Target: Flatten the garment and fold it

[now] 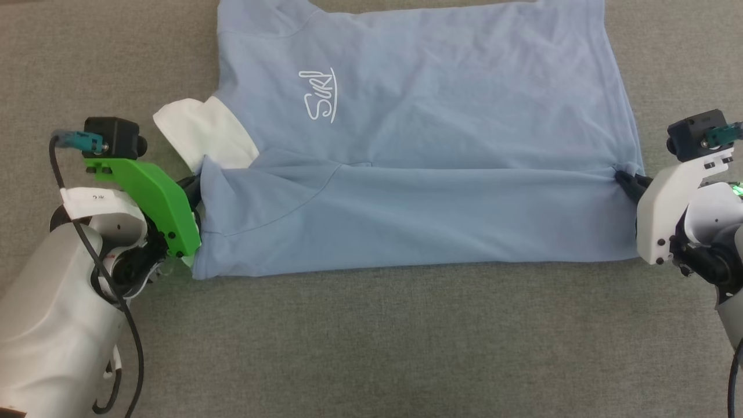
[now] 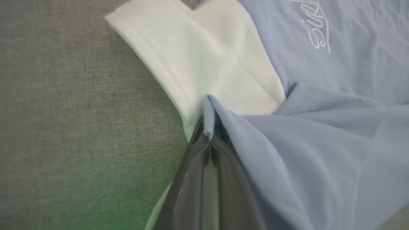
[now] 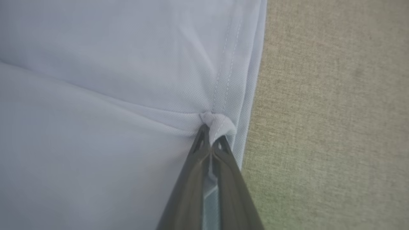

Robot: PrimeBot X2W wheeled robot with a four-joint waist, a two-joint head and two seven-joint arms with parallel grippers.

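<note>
A: Where is the shirt [image 1: 441, 116]?
B: Spread sideways on the grey woven surface [image 1: 371, 337], collar [image 1: 203, 136] toward the robot's left, hem [image 3: 252, 64] toward its right. The far edge runs past the top of the head view. The logo [image 1: 320, 96] faces up, just past the collar.

A: Lie of the cloth?
B: The near long side is doubled over the body as a flat band. The band's upper edge runs almost straight from one gripper to the other. There are light creases along it.

A: Left gripper [image 2: 207, 137]?
B: Clenched on a ridge of blue cloth right beside the collar. The wrist view shows the cloth pinched between the two tips, with white collar behind it.

A: Right gripper [image 3: 211, 140]?
B: Clenched too, on a small bunch of cloth just inside the stitched hem, with wrinkles fanning out from the pinch.

A: Height?
B: Both are low at the shirt's ends. I cannot tell whether the tips touch the surface.
</note>
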